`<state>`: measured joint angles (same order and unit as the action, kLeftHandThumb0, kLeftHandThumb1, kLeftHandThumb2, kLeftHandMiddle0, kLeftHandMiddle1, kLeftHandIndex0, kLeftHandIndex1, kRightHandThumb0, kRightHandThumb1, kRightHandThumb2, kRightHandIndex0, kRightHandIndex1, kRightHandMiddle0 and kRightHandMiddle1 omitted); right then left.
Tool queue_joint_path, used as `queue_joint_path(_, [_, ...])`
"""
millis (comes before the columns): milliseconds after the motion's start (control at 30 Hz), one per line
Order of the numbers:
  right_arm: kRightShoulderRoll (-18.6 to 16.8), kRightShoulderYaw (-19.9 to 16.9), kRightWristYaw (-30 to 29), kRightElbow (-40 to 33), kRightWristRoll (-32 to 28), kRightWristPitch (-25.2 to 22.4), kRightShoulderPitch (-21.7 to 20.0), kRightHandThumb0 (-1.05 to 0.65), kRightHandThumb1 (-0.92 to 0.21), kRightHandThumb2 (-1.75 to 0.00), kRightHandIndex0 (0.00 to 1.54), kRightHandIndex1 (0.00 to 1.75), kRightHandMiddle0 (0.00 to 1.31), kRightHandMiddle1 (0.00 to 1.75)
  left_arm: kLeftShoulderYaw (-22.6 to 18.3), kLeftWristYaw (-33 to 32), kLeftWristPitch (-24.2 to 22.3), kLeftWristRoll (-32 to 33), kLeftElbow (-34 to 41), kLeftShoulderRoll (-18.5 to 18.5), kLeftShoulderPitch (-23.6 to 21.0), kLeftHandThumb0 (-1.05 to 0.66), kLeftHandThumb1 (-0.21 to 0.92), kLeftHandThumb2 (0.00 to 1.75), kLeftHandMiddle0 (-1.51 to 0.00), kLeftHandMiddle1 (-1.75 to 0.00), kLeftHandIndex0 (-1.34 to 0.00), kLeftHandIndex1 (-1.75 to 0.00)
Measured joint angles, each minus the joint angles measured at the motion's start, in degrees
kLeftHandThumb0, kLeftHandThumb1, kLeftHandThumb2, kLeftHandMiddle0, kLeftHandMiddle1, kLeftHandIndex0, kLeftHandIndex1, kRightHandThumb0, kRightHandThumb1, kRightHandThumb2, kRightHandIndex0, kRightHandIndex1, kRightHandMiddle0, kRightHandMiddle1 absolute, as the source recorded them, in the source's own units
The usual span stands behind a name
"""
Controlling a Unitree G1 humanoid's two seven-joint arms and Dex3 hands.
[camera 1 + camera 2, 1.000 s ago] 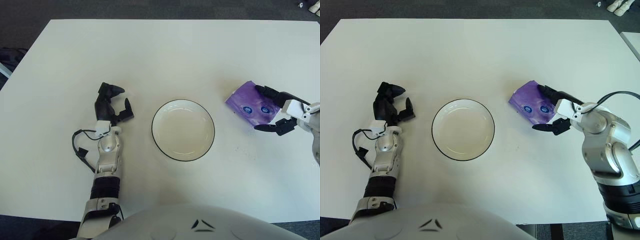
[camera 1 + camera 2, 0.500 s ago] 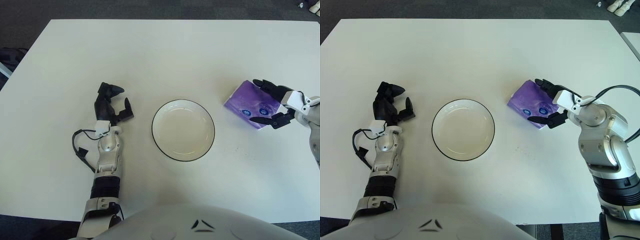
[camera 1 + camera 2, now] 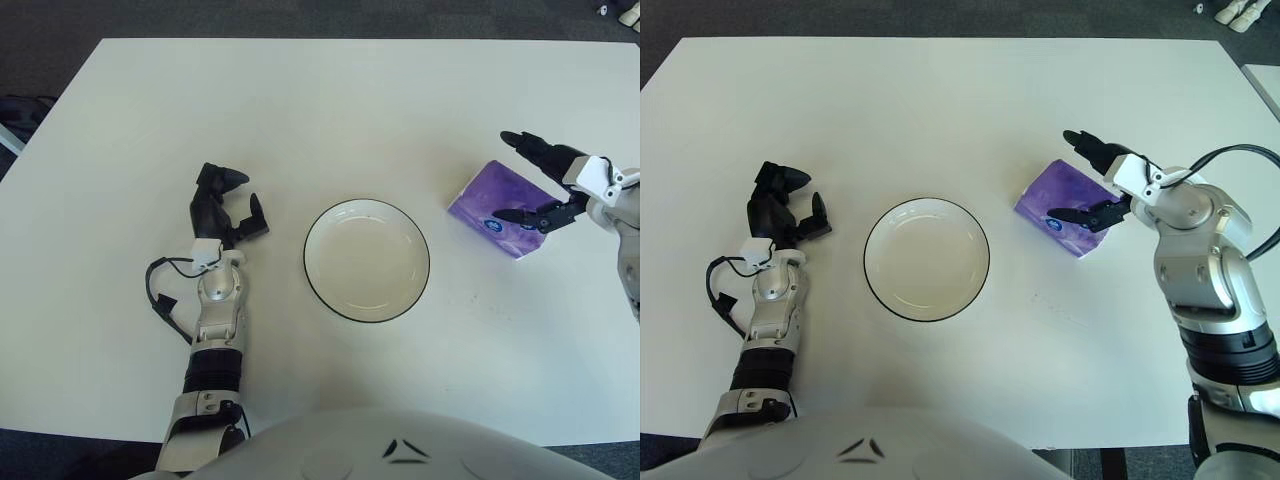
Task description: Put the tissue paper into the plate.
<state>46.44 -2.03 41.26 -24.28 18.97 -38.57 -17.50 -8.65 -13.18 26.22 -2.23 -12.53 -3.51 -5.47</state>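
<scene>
A purple tissue pack (image 3: 495, 208) lies on the white table, to the right of the plate. The round white plate (image 3: 366, 202) with a dark rim sits at the table's middle and holds nothing. My right hand (image 3: 498, 176) hovers at the pack's right side with fingers spread wide. One finger reaches past the pack's far edge and the thumb lies over its top near the front. The fingers are not closed on the pack. My left hand (image 3: 226, 205) shows to the left of the plate and holds nothing.
The white table (image 3: 320, 110) stretches wide around the plate, with its front edge near my body. A black cable (image 3: 160, 290) loops beside my left forearm. Dark floor lies beyond the table's far edge.
My right hand has kept its fingers spread and has drawn up and back from the pack. The pack has turned slightly and settled flatter. The left hand has not moved.
</scene>
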Motion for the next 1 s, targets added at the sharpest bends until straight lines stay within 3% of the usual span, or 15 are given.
queue_joint_path(500, [0.2, 6.3, -1.2, 1.4, 1.4, -4.4, -4.3, -0.97, -0.37, -0.80, 0.00, 0.00, 0.00, 0.00, -0.1, 0.0, 0.7, 1.2, -0.1, -0.4, 0.0, -0.01, 0.26, 1.39, -0.48, -1.75, -0.60, -1.73])
queue_joint_path(1000, [-1.7, 17.0, -1.5, 6.0, 4.6, -15.5, -10.7, -0.88, -0.35, -0.79, 0.00, 0.00, 0.00, 0.00, 0.0, -0.1, 0.4, 0.9, 0.7, -0.5, 0.4, -0.01, 0.20, 1.45, -0.55, -1.70, -0.63, -1.75])
